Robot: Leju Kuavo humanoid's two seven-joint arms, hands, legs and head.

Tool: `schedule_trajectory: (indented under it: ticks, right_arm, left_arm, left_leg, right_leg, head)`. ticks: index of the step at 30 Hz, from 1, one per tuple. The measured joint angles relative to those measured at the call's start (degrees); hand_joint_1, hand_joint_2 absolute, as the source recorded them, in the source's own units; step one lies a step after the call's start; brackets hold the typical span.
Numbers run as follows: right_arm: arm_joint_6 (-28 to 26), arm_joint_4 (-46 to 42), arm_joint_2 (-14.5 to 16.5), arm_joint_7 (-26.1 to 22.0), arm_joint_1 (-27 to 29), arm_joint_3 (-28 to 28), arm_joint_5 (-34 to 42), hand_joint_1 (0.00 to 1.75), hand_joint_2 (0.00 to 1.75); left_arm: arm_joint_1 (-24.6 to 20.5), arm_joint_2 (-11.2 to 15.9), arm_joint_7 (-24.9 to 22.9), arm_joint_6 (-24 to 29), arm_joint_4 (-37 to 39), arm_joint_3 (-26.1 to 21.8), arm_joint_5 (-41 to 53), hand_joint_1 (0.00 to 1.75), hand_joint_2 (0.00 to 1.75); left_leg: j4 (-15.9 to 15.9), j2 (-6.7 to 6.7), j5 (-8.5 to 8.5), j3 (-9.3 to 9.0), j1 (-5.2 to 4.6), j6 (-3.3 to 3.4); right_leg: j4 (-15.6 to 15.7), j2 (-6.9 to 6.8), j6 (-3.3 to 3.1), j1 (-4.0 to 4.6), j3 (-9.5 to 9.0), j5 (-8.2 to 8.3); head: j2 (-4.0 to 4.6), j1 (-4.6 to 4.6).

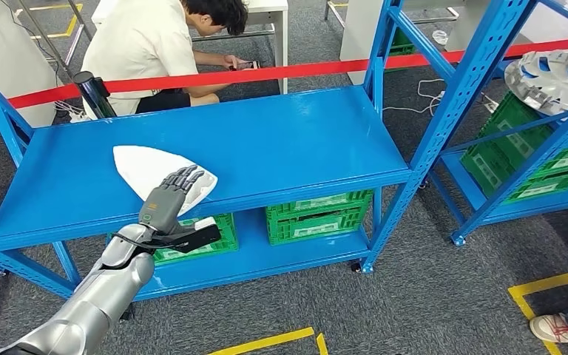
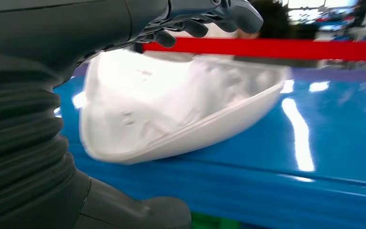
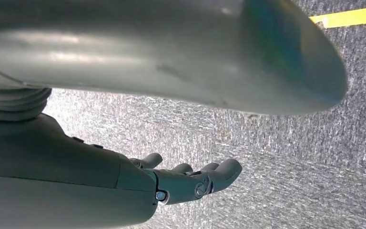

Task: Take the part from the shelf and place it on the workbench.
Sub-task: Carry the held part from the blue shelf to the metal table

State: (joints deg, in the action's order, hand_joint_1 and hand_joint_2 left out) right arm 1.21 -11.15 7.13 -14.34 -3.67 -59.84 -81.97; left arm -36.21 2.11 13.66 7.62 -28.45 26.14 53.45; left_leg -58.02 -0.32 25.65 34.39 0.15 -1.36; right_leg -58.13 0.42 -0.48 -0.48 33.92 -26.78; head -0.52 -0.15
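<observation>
blue shelf (image 1: 281,140) | white part (image 1: 144,166) at front edge | green crates (image 1: 318,214) below

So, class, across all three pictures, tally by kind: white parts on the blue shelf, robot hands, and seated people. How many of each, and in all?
White part: 1
Robot hands: 2, the left hand and the right hand
Seated person: 1
Total: 4
</observation>
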Motion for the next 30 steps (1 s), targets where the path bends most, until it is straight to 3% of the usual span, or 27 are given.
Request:
schedule_trajectory:
  ticks: [9, 17, 30]
  right_arm:
    - [0.2, 0.0, 0.0, 0.6, -0.1, 0.2, -0.8, 0.0, 0.0]
    - [0.2, 0.0, 0.0, 0.8, -0.1, 0.4, -1.2, 0.0, 0.0]
    - [0.1, 0.0, 0.0, 0.9, -0.2, 1.2, -1.4, 0.0, 0.0]
  left_arm:
    - [-0.2, -1.0, -1.0, 2.2, 4.7, -1.7, -1.7, 0.0, 1.75]
    - [-1.8, -1.5, -10.8, 7.3, 6.7, -5.9, -2.2, 0.0, 1.75]
    - [-1.9, -1.3, -8.4, 7.2, 7.6, -7.1, -1.4, 0.0, 1.75]
  left_leg:
    - [0.0, -0.01, 0.0, 0.03, 0.0, 0.0]
    - [0.0, -0.01, 0.0, 0.02, 0.0, 0.0]
    - [0.0, -0.06, 0.01, 0.04, 0.0, 0.01]
  right_leg:
    - [0.0, -0.02, 0.02, -0.01, 0.0, -0.03]
    - [0.0, -0.02, 0.03, -0.01, 0.0, -0.02]
    - [0.0, -0.03, 0.03, -0.02, 0.0, -0.03]
  head:
    - [0.0, 0.0]
    - [0.0, 0.0]
    - [0.0, 0.0]
